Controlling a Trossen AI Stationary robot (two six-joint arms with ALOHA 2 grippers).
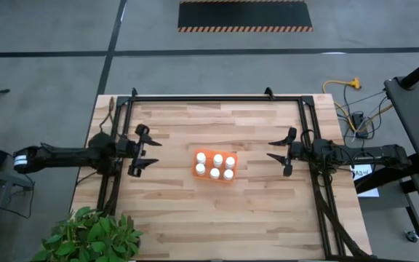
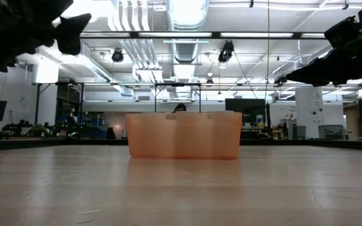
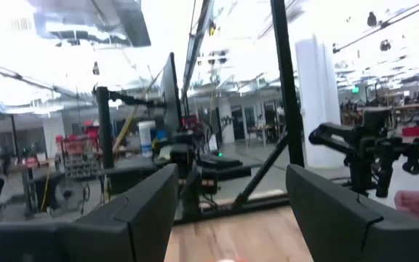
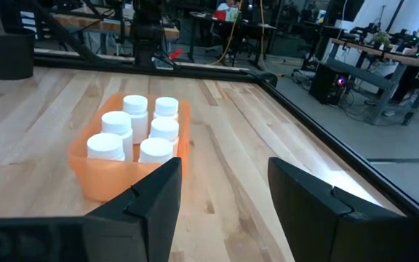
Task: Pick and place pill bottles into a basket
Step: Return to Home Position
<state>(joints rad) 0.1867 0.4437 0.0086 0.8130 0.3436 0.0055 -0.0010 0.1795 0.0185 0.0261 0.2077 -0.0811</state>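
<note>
The orange basket (image 1: pixel 214 166) stands on the middle of the wooden table, and several white pill bottles (image 1: pixel 217 159) stand upright inside it in two rows. The basket also shows in the right wrist view (image 4: pixel 115 171) and in the low view (image 2: pixel 184 134). My left gripper (image 1: pixel 144 149) is open and empty, raised above the table to the left of the basket. My right gripper (image 1: pixel 285 154) is open and empty, raised to the right of the basket and pointing at it.
A black metal frame (image 1: pixel 209 99) runs along the table's far, left and right edges. A green plant (image 1: pixel 89 236) stands at the near left corner. Bare wood lies around the basket on all sides.
</note>
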